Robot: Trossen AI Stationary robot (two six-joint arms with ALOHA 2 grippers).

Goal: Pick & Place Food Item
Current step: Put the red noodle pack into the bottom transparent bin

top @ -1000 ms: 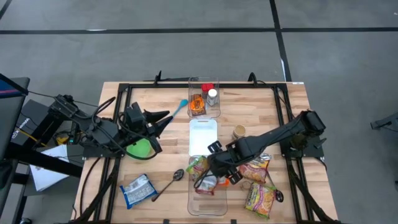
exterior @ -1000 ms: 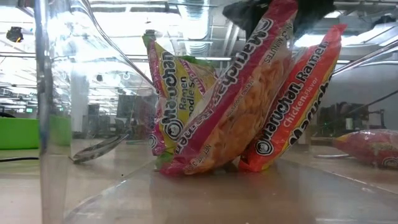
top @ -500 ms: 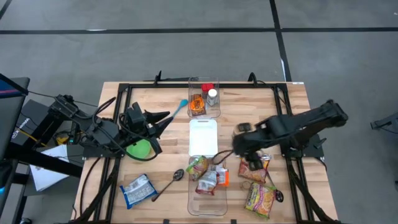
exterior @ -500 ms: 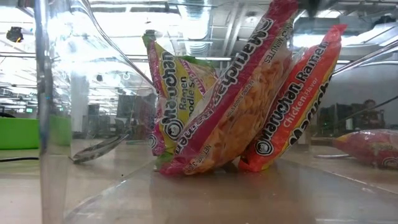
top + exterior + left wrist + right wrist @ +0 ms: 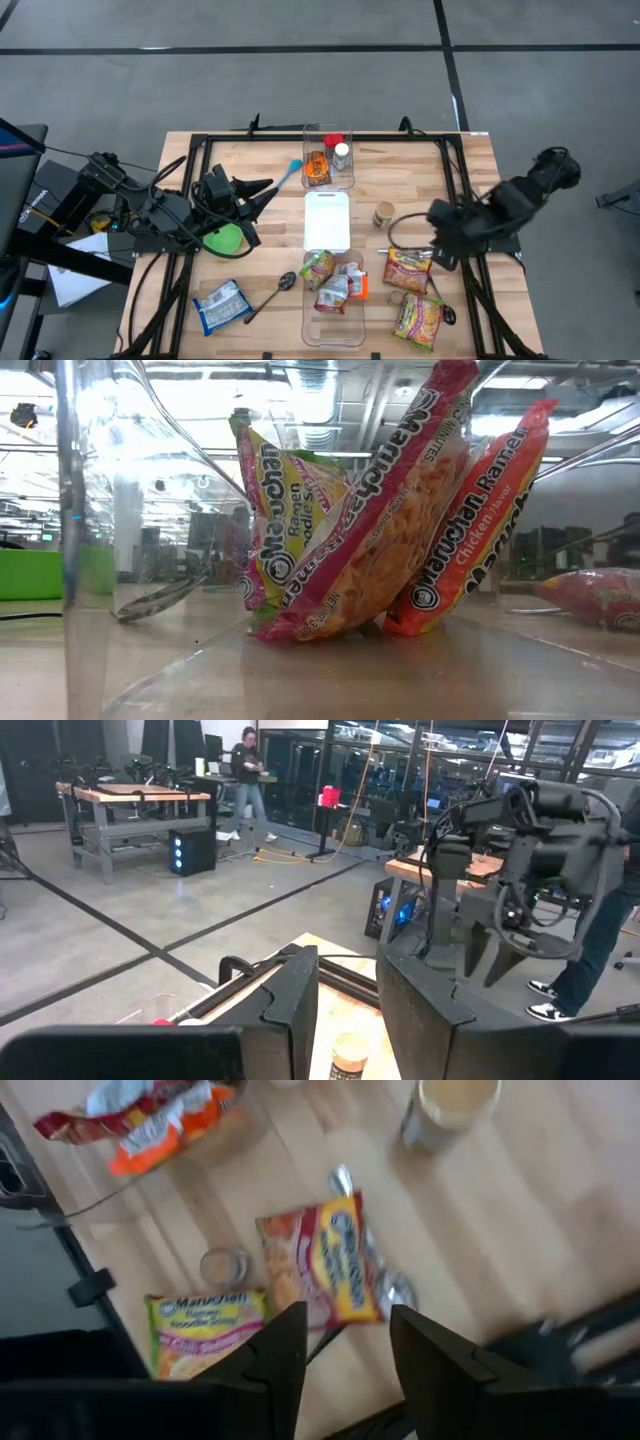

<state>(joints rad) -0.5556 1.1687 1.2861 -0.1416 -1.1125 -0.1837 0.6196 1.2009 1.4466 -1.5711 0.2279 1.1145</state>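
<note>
Three ramen packets (image 5: pixel 380 530) stand leaning on one another inside a clear bin (image 5: pixel 334 322) near the table's front edge, resting on their lower ends. Two more ramen packets lie flat on the table to its right: a red-yellow one (image 5: pixel 325 1260) and a yellow-green one (image 5: pixel 195 1330). My right gripper (image 5: pixel 348 1370) hangs open above the table's right side (image 5: pixel 440 250), pointing steeply down over those two packets, with nothing between its fingers. My left gripper (image 5: pixel 268 190) waits open and level over the table's left side, holding nothing.
A second clear bin (image 5: pixel 328 160) with jars stands at the far centre, a white board (image 5: pixel 326 220) before it. A small jar (image 5: pixel 384 213), a green bowl (image 5: pixel 225 238), a blue-white bag (image 5: pixel 222 305), a spoon (image 5: pixel 270 295) and a blue brush (image 5: pixel 290 170) lie around.
My right gripper has left the packets in the near clear bin, risen, and swung toward the table's right edge, rolling about its wrist. The three packets stay leaning in the bin as before.
</note>
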